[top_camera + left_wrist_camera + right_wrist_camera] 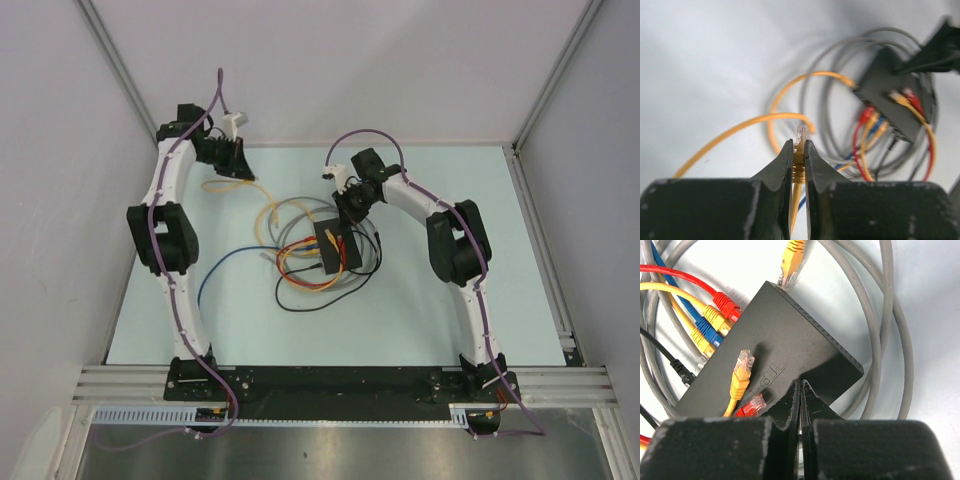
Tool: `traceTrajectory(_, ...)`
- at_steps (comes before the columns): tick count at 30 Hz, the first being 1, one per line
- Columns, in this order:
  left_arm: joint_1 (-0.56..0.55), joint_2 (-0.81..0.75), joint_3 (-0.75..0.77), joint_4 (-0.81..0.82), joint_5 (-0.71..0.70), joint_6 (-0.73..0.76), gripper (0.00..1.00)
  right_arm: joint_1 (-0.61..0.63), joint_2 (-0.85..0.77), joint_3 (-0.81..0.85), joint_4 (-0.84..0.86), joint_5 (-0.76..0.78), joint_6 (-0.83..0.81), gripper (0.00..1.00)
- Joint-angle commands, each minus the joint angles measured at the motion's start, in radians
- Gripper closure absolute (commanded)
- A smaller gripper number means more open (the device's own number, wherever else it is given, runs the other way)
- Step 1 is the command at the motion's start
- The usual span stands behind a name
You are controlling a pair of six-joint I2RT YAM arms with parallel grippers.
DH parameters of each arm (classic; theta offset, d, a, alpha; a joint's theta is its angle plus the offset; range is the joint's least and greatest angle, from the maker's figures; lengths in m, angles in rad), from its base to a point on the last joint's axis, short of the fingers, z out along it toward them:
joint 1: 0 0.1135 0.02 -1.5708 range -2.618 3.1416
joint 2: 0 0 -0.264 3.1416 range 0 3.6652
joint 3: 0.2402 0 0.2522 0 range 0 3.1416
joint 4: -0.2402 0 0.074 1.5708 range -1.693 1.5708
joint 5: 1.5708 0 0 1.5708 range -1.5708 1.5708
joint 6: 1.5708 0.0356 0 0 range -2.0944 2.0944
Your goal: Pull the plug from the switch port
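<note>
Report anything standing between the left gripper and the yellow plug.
Nothing visible does. The left gripper is shut directly on the yellow plug, clamping its boot with no cable or other thing caught in between. The plug sits out in the open, apart from the switch.

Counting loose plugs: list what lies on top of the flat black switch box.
A loose yellow-booted plug and a red-booted plug lie on the black switch box. The shut right gripper sits over it too, hiding whatever is beneath.
</note>
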Motion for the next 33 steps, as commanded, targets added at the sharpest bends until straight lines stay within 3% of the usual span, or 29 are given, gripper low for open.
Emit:
traceTrajectory(1, 0.037, -0.035, -0.039, 0.127, -0.237, -0.084, 1.0, -0.011, 0.101, -0.054, -0.12, 0.127, -0.023, 1.0)
traceTrajectory(6, 0.064, -0.04, -0.071, 0.17, -0.376, -0.127, 1.0, -0.007, 0.098, -0.056, -0.118, 0.132, -0.026, 1.0)
traceTrajectory(8, 0.078, -0.083, -0.082, 0.226, -0.519, -0.149, 1.0, -0.002, 0.096, -0.059, -0.12, 0.138, -0.024, 1.0)
traceTrajectory(12, 0.084, -0.224, -0.283, 0.401, -0.7, -0.124, 1.0, -0.002, 0.098, -0.056, -0.118, 0.14, -0.026, 1.0)
traceTrajectory(14, 0.087, -0.211, -0.316, 0.395, -0.682, -0.133, 1.0, -0.002, 0.104, -0.048, -0.118, 0.138, -0.026, 1.0)
traceTrajectory(17, 0.081, -0.111, -0.252, 0.257, -0.605, -0.193, 0.99, -0.002, 0.11, -0.042, -0.117, 0.136, -0.024, 1.0)
traceTrajectory(19, 0.074, -0.112, -0.312, 0.297, -0.602, -0.222, 0.97, -0.002, 0.108, -0.042, -0.114, 0.136, -0.024, 1.0)
traceTrajectory(21, 0.064, -0.118, -0.365, 0.331, -0.621, -0.238, 0.87, -0.002, 0.105, -0.046, -0.115, 0.138, -0.024, 1.0)
traceTrajectory(23, 0.06, -0.105, -0.352, 0.322, -0.605, -0.244, 0.71, -0.004, 0.102, -0.051, -0.112, 0.138, -0.024, 1.0)
traceTrajectory(28, 0.052, -0.086, -0.338, 0.317, -0.544, -0.236, 0.68, 0.001, 0.102, -0.054, -0.106, 0.14, -0.024, 1.0)
traceTrajectory(33, 0.049, -0.063, -0.296, 0.305, -0.52, -0.244, 0.5, 0.004, 0.099, -0.057, -0.106, 0.146, -0.026, 1.0)
